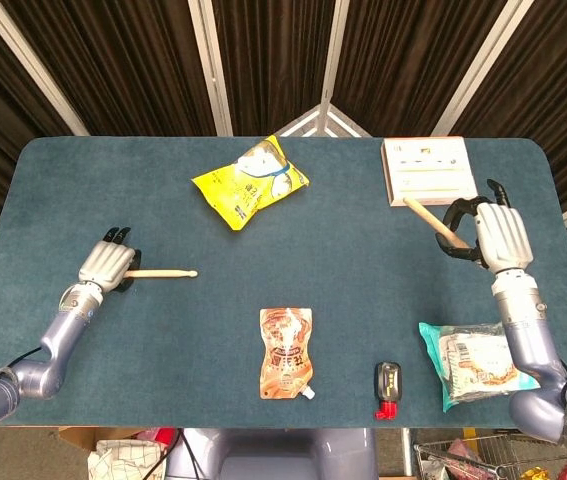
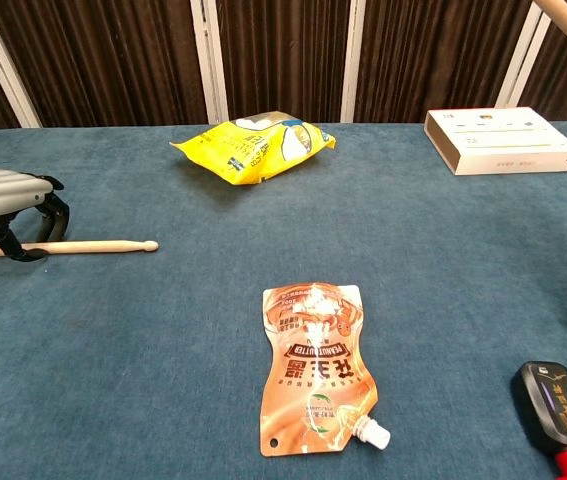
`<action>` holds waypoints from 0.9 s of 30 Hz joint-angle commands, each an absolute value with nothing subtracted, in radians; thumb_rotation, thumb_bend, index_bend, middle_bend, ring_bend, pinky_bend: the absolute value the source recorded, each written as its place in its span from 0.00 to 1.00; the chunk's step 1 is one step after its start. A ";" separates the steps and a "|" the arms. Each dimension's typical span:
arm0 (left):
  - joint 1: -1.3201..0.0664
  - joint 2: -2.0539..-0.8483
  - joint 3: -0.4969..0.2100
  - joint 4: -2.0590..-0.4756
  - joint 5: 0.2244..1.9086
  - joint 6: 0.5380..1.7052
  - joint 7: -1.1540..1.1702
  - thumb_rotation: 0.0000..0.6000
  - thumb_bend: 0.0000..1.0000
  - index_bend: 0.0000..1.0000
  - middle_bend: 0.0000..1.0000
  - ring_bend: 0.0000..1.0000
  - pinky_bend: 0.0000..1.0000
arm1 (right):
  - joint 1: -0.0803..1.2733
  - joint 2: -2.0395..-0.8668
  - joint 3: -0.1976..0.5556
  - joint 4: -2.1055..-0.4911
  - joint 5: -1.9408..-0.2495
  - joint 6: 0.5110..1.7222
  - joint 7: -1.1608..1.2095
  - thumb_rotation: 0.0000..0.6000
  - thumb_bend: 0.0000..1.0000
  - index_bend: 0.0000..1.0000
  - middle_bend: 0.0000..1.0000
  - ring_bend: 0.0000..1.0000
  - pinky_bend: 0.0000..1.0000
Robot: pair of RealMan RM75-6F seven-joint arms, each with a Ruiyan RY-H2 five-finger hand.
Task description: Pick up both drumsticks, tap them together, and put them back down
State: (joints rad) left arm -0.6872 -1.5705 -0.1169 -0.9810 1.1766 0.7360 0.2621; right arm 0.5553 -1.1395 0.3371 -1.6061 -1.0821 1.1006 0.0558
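Gripping the right drumstick (image 1: pixel 425 212) in my right hand (image 1: pixel 498 236), I have it lifted off the worktop (image 1: pixel 363 290) near the far right side, its free end angled up and inward over the corner of the white box (image 1: pixel 428 169). In the chest view only a short length of that stick shows at the top right corner, against the dark curtain.

My left hand (image 1: pixel 105 265) is over at the left side of the worktop, fingers curled down around the butt end of the left drumstick (image 1: pixel 161 272). From the chest view the stick lies flat on the blue cloth, tip pointing toward the middle, with the dark fingers (image 2: pixel 29 232) arched over it; I cannot tell whether they are actually clamped on it or only caging it.

Between the two hands, a yellow snack bag (image 1: pixel 250 182) sits toward the far edge, and an orange spouted pouch (image 1: pixel 287 352) lies near the front, cap toward me. Just right of the pouch is a small black bottle with a red cap (image 1: pixel 388 388), and a teal-edged packet (image 1: pixel 473 363) lies beside my right forearm.
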 commanded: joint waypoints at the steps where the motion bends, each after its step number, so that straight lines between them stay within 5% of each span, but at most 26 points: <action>1: -0.691 -1.571 -0.112 -0.984 1.166 0.732 0.288 1.00 0.54 0.54 0.54 0.00 0.00 | 0.555 -1.140 0.336 -1.604 -1.084 1.101 0.056 1.00 0.45 0.69 0.62 0.38 0.00; 27: -0.690 -1.578 -0.113 -1.004 1.142 0.791 0.355 1.00 0.58 0.64 0.62 0.07 0.00 | 0.551 -1.146 0.336 -1.595 -1.088 1.103 0.061 1.00 0.45 0.69 0.62 0.39 0.00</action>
State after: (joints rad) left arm -0.6903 -1.5782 -0.1131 -1.0036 1.1411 0.7905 0.3562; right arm 0.5500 -1.1450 0.3357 -1.5953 -1.0894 1.1038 0.0621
